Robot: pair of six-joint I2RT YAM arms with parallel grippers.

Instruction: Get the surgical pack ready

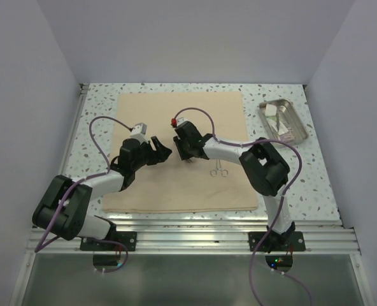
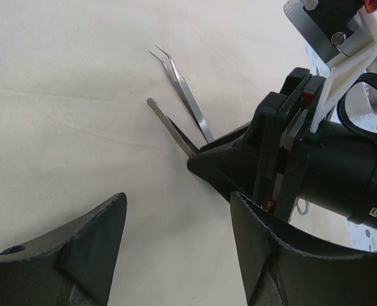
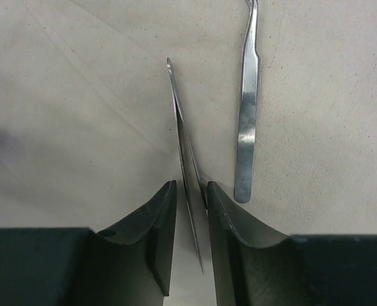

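Note:
The tan cloth [image 1: 176, 191] lies flat as a square sheet. My right gripper [image 1: 177, 146] is low over its middle. In the right wrist view its jaws [image 3: 190, 186] stand narrowly apart around straight steel tweezers [image 3: 181, 127] that rest on edge, blades splayed, with a gap on the left side. Curved-tip tweezers [image 3: 247, 115] lie flat just beside them. My left gripper [image 1: 165, 152] is open and empty, facing the right gripper closely. In the left wrist view [image 2: 177, 197] both tweezers [image 2: 169, 124] [image 2: 185, 95] show beyond the right gripper's fingertips [image 2: 198, 162].
Ring-handled forceps [image 1: 218, 171] lie on the cloth to the right of the grippers. A steel tray [image 1: 265, 109] with packets [image 1: 283, 121] stands on the speckled table at the back right, off the cloth. White walls close in both sides and the back.

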